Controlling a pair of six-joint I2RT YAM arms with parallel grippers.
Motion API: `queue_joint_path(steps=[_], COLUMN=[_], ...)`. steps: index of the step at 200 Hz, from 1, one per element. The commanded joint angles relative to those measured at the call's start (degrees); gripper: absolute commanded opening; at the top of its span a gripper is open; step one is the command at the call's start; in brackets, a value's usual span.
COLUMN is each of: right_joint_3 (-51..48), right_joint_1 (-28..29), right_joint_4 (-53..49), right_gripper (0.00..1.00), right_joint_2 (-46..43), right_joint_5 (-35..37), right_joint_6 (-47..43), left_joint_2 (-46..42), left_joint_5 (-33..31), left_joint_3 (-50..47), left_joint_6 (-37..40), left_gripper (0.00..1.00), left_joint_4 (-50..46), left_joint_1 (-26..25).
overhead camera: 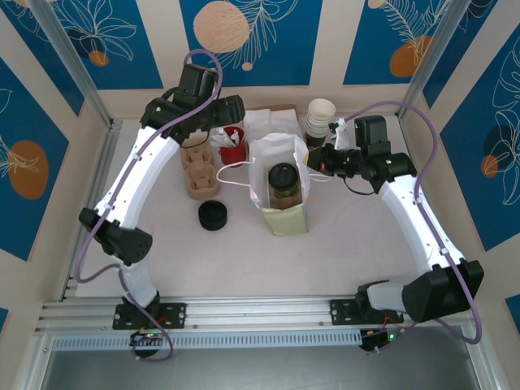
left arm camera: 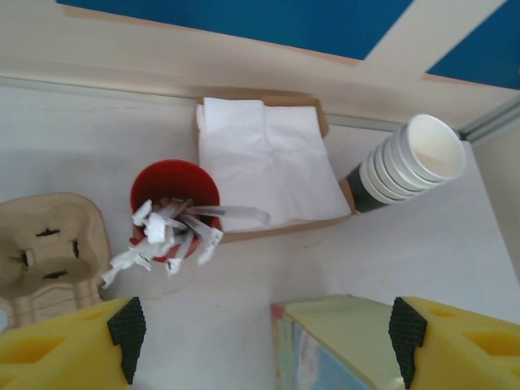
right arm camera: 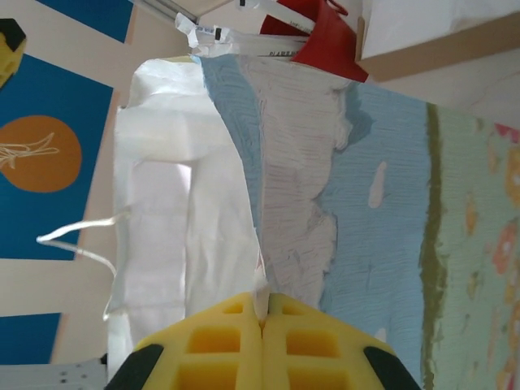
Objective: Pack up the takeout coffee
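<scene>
Top view: one coffee (overhead camera: 283, 180) inside one bag (overhead camera: 272, 150). Right wrist view: right claw (right arm camera: 262, 321) pinches bag edge. Left claw (left arm camera: 264, 337) wide open, empty.

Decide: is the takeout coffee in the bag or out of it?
In. From above, the takeout coffee stands lidded inside the open paper bag.

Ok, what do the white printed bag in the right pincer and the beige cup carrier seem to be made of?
The white printed bag looks like thin matte paper: it creases sharply and wrinkles where the right pincer pinches its edge. The beige cup carrier is probably moulded pulp fibre, judging by its dull, slightly rough surface and soft, rounded pressed shapes.
</scene>
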Motion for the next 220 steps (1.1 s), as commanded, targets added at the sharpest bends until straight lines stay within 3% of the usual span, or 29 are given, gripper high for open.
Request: queue_joint_path(steps=[1, 149, 161, 199, 220], right_joint_3=[0.86, -13.73, -13.59, -12.47, -13.03], right_joint_1=[-0.12, -1.41, -1.02, -0.6, -0.61], right_joint_4=[-0.42, 7.8, 7.9, 6.54, 7.54], right_gripper=[0.02, 0.05, 0.1, 0.42, 0.54], right_joint_2=[0.44, -7.68, -7.68, -8.67, -10.06], right_joint_5=[-5.83, -2.64, -1.82, 1.71, 3.58], right_joint_6=[3.73, 14.65, 14.58, 11.8, 8.56], left_joint_2=[2.55, 8.41, 8.64, 8.35, 8.0], left_joint_5=[-1.76, -1.98, -1.16, 0.69, 1.0], left_joint_3=[5.2, 9.57, 9.56, 7.29, 5.9], left_joint_6=[0.65, 9.78, 9.74, 10.92, 12.94], left_gripper=[0.8, 0.82, 0.82, 0.83, 0.84], left_joint_4=[-2.1, 3.38, 3.67, 5.56, 6.25], left_joint_1=[1.76, 5.16, 5.16, 5.15, 5.15])
